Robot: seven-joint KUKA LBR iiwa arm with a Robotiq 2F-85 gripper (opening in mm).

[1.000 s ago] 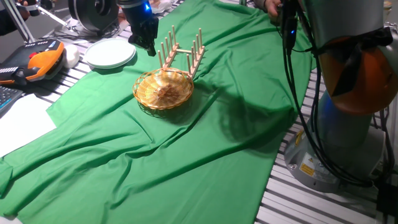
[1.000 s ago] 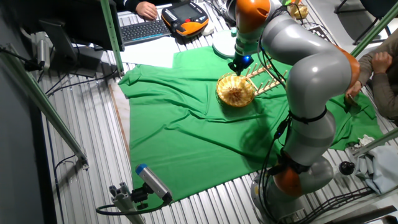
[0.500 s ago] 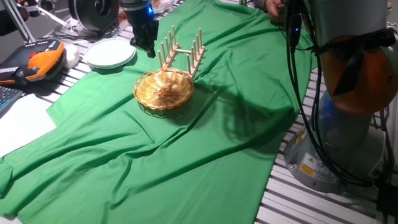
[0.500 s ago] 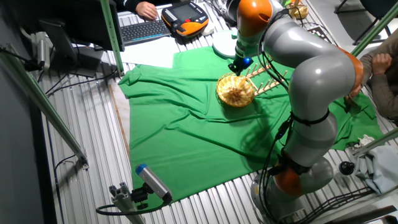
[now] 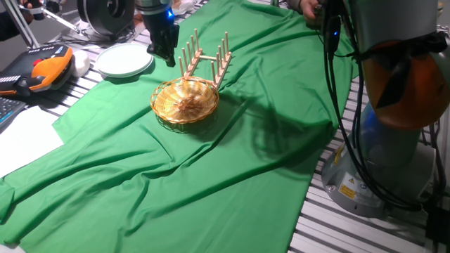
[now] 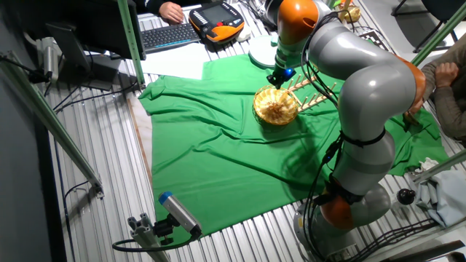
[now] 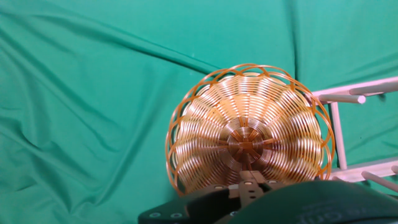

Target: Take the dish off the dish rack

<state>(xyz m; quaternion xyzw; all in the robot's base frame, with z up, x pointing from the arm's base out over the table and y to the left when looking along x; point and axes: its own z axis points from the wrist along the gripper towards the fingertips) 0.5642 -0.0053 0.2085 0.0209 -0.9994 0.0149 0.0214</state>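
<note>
Most of the job is looking done: the dish is lying on the green cloth, just beside the dish rack. The pincer is hovering above, holding nothing; it is fully shut.

You find no readable text in any view: the yellow warning label on the robot base is too small to make out (the orange pendant shows no legible marking either).
</note>
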